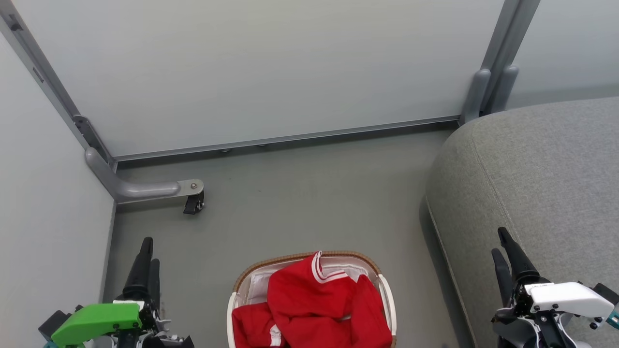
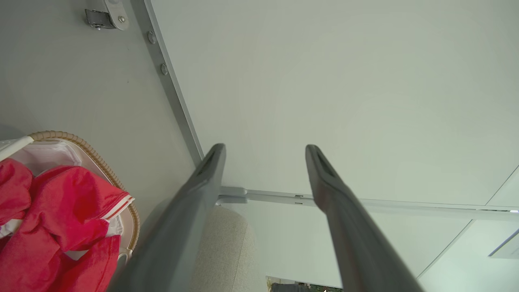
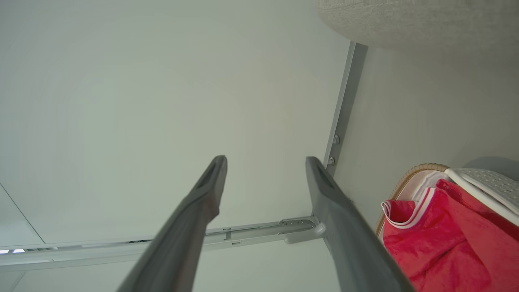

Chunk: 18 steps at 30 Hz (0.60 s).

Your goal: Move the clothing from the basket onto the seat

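Head view: basket (image 1: 290,256) stands on the floor (image 1: 314,193) at bottom centre, its near part cut off by the lower edge. Clothing (image 1: 314,304) lies heaped inside it: red fabric with white trim, one white-striped edge raised towards the far rim. White liner shows along the far inner wall. All visible clothing is within the basket.

Seat (image 1: 532,183) stands to the right of the basket and apart from it, with a strip of floor between them. Its grey top is bare where visible.

Left gripper (image 1: 151,251) is at lower left, fingers pointing up the view, over the floor beside a pale side panel (image 1: 48,193) and apart from the basket. Left wrist view: jaws spread wide and empty, basket and clothing off to one side.

Right gripper (image 1: 499,241) is at lower right, over the seat's front part. Right wrist view: jaws spread wide and empty.

Black caster (image 1: 193,203) on a grey bracket rests on the floor by the far left corner, well apart from the basket
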### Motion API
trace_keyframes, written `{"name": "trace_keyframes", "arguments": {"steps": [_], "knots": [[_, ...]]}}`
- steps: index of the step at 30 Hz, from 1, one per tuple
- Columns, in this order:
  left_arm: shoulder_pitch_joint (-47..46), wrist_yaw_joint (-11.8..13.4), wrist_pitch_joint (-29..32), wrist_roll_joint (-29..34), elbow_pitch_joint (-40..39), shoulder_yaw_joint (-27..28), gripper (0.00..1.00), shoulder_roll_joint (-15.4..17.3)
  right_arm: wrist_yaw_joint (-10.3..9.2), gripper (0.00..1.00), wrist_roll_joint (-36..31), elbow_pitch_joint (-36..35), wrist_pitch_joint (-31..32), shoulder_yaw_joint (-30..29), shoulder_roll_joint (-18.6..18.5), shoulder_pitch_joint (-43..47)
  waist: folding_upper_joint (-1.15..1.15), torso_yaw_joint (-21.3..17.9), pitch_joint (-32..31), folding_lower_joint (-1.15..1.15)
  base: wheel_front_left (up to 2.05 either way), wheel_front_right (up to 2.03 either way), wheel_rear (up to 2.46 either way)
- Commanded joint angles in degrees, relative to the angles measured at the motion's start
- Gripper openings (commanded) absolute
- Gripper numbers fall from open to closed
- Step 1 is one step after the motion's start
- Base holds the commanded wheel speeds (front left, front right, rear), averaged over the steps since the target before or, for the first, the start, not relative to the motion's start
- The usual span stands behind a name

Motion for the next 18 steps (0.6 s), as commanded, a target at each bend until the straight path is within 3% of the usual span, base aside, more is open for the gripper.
{"name": "trace_keyframes", "arguments": {"steps": [1,8,18], "knots": [[-0.5,0.0,-0.7,1.2,-1.3,-0.7,1.0,0.2,0.0,1.0,-1.5,-1.2,-0.8,0.1,-0.5,-0.4,0.0,0.0,0.0,0.0,0.0,0.0,0.0],[-1.1,-0.1,-2.5,4.3,-2.0,-2.3,1.0,0.3,0.0,1.0,-8.3,-2.3,-2.5,-0.5,-0.6,-0.4,0.0,0.2,0.2,0.0,0.0,0.0,0.0],[-2.5,0.1,-4.8,15.0,-3.7,-4.2,1.0,0.4,0.01,1.0,-23.3,-6.3,-4.8,-0.5,-0.7,-0.3,0.0,0.4,0.6,0.0,0.0,0.0,0.0]]}}
